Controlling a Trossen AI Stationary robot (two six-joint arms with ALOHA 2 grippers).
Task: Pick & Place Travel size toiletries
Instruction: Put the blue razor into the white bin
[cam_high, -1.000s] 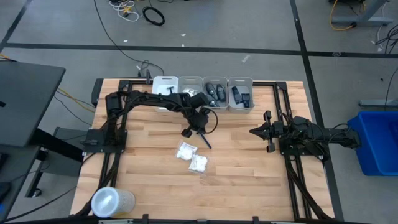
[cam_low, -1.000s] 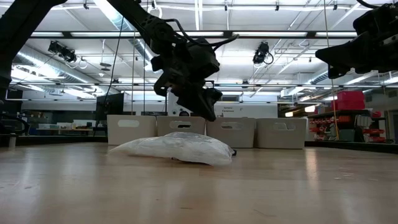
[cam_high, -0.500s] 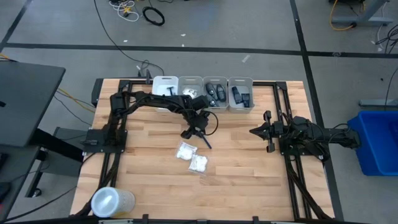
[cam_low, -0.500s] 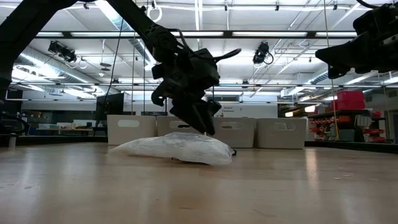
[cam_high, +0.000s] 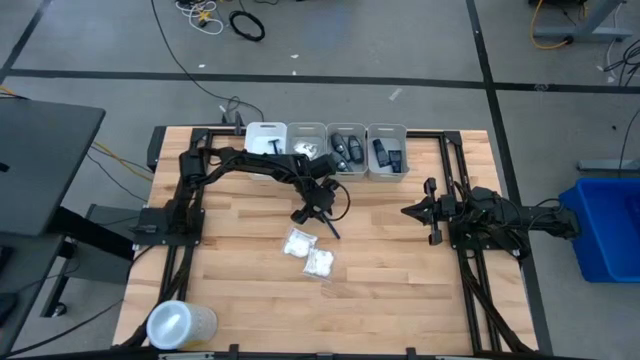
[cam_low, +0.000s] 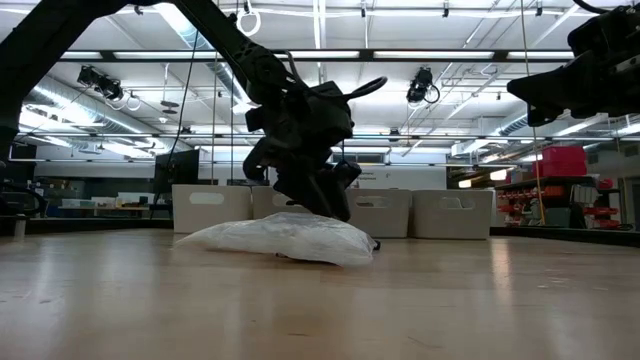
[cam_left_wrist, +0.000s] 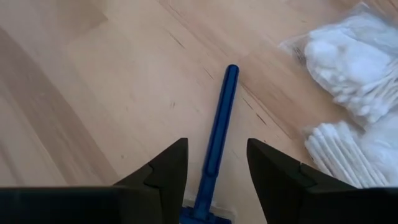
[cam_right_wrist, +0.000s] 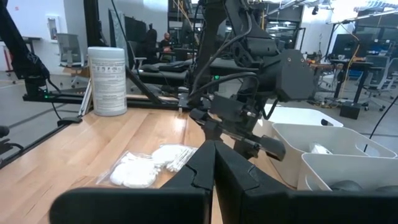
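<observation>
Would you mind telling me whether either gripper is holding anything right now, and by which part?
Nothing is held. The left gripper is open, straddling the blue razor on the table; the right gripper is shut and empty.

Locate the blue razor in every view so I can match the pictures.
High view: blue razor on the table just below the left tool.
Low view: hidden behind the white packets.
Left wrist view: razor lies between the open fingers.
Right wrist view: cannot tell.
Shared landmark: the white packets.
</observation>
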